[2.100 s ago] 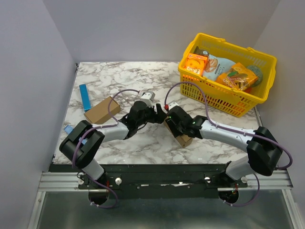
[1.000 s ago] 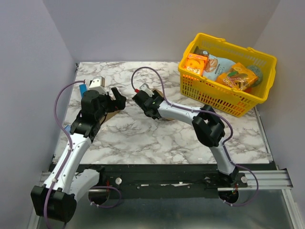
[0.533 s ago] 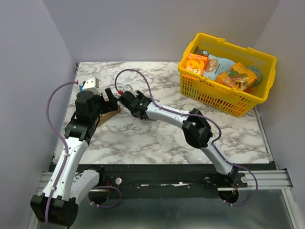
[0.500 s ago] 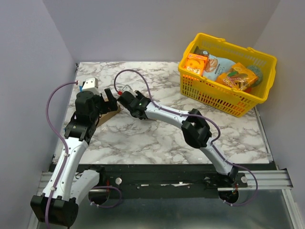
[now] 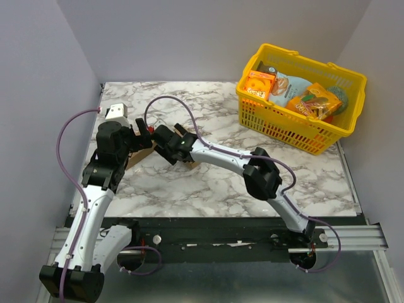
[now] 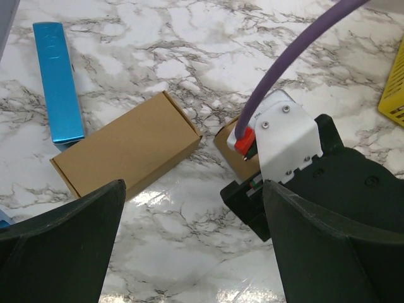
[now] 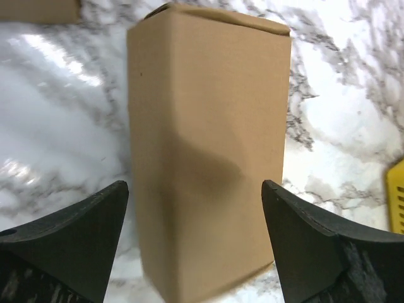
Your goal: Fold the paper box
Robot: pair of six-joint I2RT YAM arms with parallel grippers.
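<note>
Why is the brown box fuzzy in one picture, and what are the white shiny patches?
Right wrist view: the paper box is soft, mostly near its bottom, with a dark shadow across its middle; white glare on the table at left. Left wrist view: sharper, glare just below the other carton. Top external view: sharp, even light.

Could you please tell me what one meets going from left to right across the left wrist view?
Blue bar → brown carton → paper box → yellow basket at the right edge.
</note>
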